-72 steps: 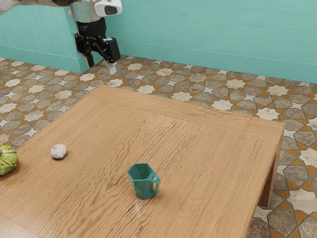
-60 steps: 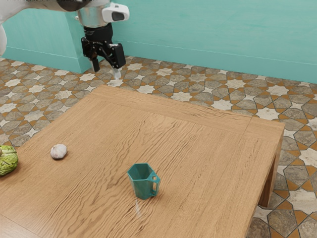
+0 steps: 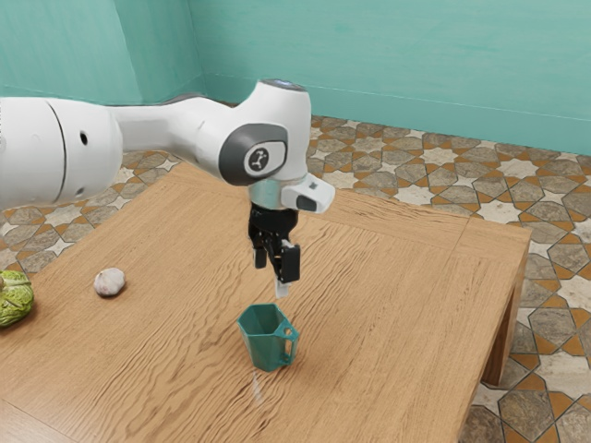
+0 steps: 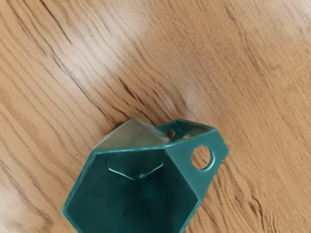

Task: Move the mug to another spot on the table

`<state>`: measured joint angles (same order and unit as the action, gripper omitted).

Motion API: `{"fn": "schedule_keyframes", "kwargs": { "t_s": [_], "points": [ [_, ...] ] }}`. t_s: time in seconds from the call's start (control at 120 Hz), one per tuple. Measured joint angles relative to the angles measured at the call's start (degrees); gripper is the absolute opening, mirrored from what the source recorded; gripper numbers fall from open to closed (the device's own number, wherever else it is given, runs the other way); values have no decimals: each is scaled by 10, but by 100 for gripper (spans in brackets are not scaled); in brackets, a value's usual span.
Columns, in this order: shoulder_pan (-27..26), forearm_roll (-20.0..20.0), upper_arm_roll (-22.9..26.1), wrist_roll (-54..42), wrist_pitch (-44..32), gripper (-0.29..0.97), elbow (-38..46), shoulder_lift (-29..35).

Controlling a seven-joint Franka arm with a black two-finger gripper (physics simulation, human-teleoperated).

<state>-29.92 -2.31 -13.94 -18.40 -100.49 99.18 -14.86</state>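
Hovering just above the teal mug (image 3: pixel 268 337), down from beside the far wall (image 3: pixel 416 46): open, empty fingers (image 3: pixel 279 273).

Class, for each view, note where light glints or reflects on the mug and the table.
Exterior view: a pale glint streaks the table in front of the mug, which casts no clear shadow. Wrist view: sheen on the wood beside the mug, a pale reflection on its outer wall.

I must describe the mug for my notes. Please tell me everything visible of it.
The mug is teal and faceted, with an angular rim, and looks like plastic. Its flat handle, pierced by a round hole, points to the exterior view's right. It stands upright and empty on the wooden table. The open claw hovers close above its rim.
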Motion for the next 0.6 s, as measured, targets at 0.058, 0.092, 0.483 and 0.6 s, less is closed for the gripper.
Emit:
{"fn": "schedule_keyframes", "kwargs": {
  "t_s": [0.058, 0.092, 0.483, 0.6],
  "points": [
    [-1, 1, 8, -46, -11, 68, 9, 1],
    [-3, 1, 11, -78, -17, 68, 12, 3],
    [-33, -66, 6, -387, -135, 68, 103, 11],
    [-33, -62, 6, -440, -161, 68, 111, -10]
  ]
}}
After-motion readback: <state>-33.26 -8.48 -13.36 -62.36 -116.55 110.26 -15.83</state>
